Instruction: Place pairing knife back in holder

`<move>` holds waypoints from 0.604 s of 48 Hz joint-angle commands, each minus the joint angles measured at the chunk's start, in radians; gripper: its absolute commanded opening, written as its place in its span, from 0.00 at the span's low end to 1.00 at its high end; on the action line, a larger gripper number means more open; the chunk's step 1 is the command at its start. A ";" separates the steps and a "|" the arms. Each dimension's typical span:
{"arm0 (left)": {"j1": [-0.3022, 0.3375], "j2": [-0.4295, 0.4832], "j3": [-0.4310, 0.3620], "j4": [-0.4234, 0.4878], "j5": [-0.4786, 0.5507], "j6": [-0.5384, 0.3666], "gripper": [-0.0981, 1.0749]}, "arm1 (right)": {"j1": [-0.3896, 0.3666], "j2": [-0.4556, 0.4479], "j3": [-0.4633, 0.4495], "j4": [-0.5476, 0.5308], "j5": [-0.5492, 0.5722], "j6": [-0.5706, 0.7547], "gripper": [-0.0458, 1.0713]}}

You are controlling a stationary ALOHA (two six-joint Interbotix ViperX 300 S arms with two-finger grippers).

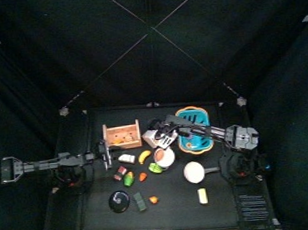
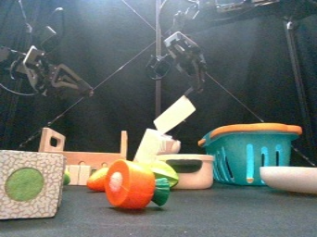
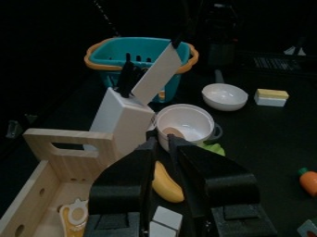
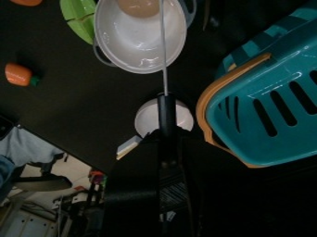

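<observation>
Black curtains (image 1: 58,54) close in a small black table (image 1: 178,210) crowded with toy kitchenware. The right arm (image 1: 223,134) reaches in toward the middle. The left arm (image 1: 41,166) reaches in from the table's left side, close to the work.

A blue basket (image 2: 254,148) with an orange rim stands at the back right. A wooden crate (image 1: 123,136) lies at the back left, with a slot handle in its end wall. Just beside the crate, between it and the basket, stands the holder (image 3: 124,118), a pale slanted block.

A white bowl (image 3: 186,118) sits next to the holder. A second, shallower bowl (image 1: 195,171) lies nearer the front right.

The knife (image 3: 158,72) hangs tilted above the holder. Its white blade slopes down with the tip at the holder's top face, and its dark handle points up and away. How far the tip has entered a slot is not clear. The right gripper (image 2: 188,69) is clenched on the handle, high above the table.

The left gripper (image 3: 168,148) carries nothing; whether it is closed I cannot tell.

At the front stand a cube (image 2: 28,185) with a green disc and an orange toy (image 2: 128,183) with a green end.
</observation>
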State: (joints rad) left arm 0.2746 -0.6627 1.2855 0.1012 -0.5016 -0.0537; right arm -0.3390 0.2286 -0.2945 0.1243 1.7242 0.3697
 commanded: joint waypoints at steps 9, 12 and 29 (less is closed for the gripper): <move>0.000 0.002 -0.011 -0.002 -0.005 0.002 0.62 | 0.000 -0.017 -0.026 0.003 0.005 -0.003 0.42; 0.000 0.002 -0.012 -0.002 -0.005 0.003 0.62 | 0.000 -0.017 -0.026 0.003 0.005 -0.003 0.42; -0.002 0.002 -0.011 -0.002 -0.003 0.003 0.62 | -0.002 -0.008 -0.026 0.006 0.011 -0.005 0.42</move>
State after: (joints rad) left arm 0.2761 -0.6627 1.2855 0.1012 -0.5001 -0.0522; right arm -0.3375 0.2362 -0.2945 0.1273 1.7319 0.3682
